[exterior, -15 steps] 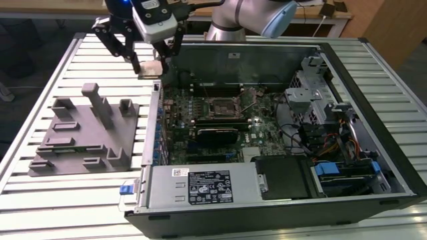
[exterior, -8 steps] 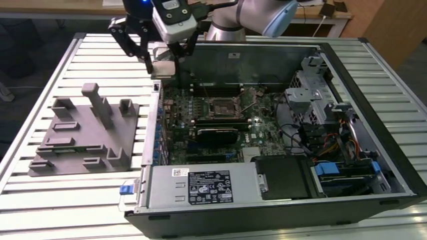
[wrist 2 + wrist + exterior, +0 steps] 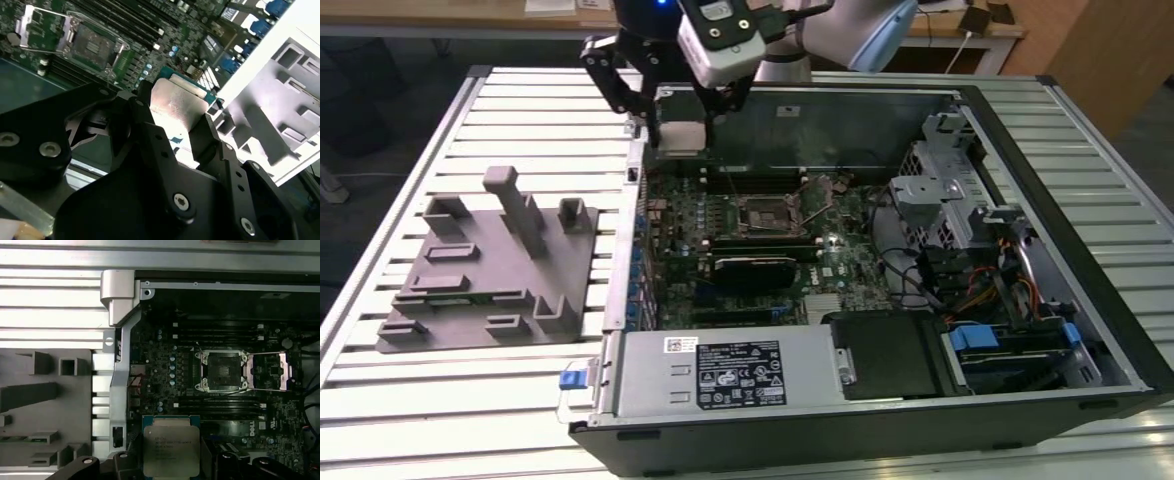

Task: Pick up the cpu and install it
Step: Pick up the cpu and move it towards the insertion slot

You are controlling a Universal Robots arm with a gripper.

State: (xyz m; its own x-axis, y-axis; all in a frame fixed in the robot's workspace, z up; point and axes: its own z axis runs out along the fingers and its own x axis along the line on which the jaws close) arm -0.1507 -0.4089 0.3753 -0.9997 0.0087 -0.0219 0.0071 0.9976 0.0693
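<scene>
Aloft, black claw (image 3: 176, 114) pinching cpu (image 3: 171, 447), flat, square, brushed silver.

Power supply label (image 3: 740, 378): dense white print, too small to read.
cpu (image 3: 171, 445) top: faint engraved lines of text, not legible.

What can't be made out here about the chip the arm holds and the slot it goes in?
- The cpu: its underside faces away in both wrist views, and the first wrist view's edge cuts off one end.
- The gripper, shut on the cpu: its own black fingers hide the contact spots in the second wrist view.
- The socket: its contacts are too small to judge in the exterior view.
</scene>
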